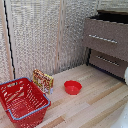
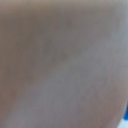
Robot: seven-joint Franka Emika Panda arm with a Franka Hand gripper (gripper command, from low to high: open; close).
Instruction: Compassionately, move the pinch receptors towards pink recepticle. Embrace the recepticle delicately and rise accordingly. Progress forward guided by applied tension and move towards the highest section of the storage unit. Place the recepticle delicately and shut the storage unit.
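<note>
- Exterior view: a dark brown wooden dresser (image 1: 106,37) with long thin silver bar handles stands at the 2 o'clock position of the frame. Its top drawer is pulled out; the drawer below it is closed.
- Exterior view: a low red bowl (image 1: 72,87) rests on the light wooden worktop (image 1: 95,100) near frame centre, toward 6 o'clock.
- Exterior view: a red plastic basket with a blue rim (image 1: 22,102) sits at 8 o'clock. A yellow and red printed packet (image 1: 43,80) stands just beside the basket, between it and the bowl.
- Exterior view: a white part of the robot arm (image 1: 125,75) shows at the frame edge at 4 o'clock. The gripper is outside this view, and the pale pink cup cannot be seen here.
- Wrist view: the frame is filled by a blurred pinkish-grey surface; it cannot be identified. A small blue patch (image 2: 125,114) shows at 5 o'clock. Whether the gripper fingers are apart or together cannot be told.
</note>
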